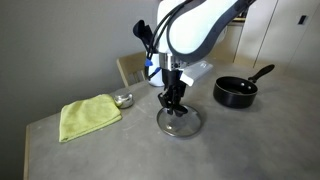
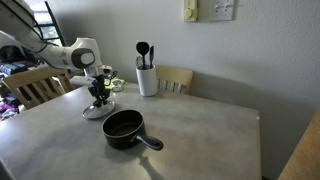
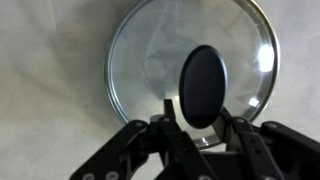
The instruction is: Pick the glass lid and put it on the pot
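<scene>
Glass lid point(image 3: 140, 70): likely rigid, fragile, slick; best held by black knob point(image 3: 203, 85). Fingers point(image 3: 168, 128) half-open at knob's four and eight o'clock; grip unclear.

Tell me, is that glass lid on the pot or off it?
Off. The glass lid lies flat on the table beneath the gripper, apart from the pot, which stands uncovered.

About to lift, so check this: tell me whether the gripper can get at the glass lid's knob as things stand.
Probably yes. The gripper hangs over the glass lid, its fingers flanking the black knob with nothing in the way. The pot and the yellow-green cloth lie off to the sides.
</scene>
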You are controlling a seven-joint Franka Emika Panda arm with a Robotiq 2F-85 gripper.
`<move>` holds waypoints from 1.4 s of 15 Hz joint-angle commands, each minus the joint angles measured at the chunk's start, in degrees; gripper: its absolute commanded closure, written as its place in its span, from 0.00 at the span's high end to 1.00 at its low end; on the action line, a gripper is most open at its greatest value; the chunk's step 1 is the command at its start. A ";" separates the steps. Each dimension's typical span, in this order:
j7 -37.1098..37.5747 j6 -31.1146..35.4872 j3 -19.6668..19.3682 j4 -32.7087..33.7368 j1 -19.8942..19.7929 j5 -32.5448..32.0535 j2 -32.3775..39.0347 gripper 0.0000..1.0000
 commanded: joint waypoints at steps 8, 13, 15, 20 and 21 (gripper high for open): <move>6.86 -5.50 -0.79 -0.77 3.35 -0.86 -1.88 0.08; 7.52 -5.73 -0.19 -1.33 3.06 0.06 -2.01 0.70; 7.59 -5.60 0.11 -2.22 2.90 0.45 -2.62 0.84; 7.22 -6.34 1.62 -4.73 2.47 2.52 -4.40 1.00; 7.28 -6.28 1.82 -5.18 2.41 2.92 -4.60 1.00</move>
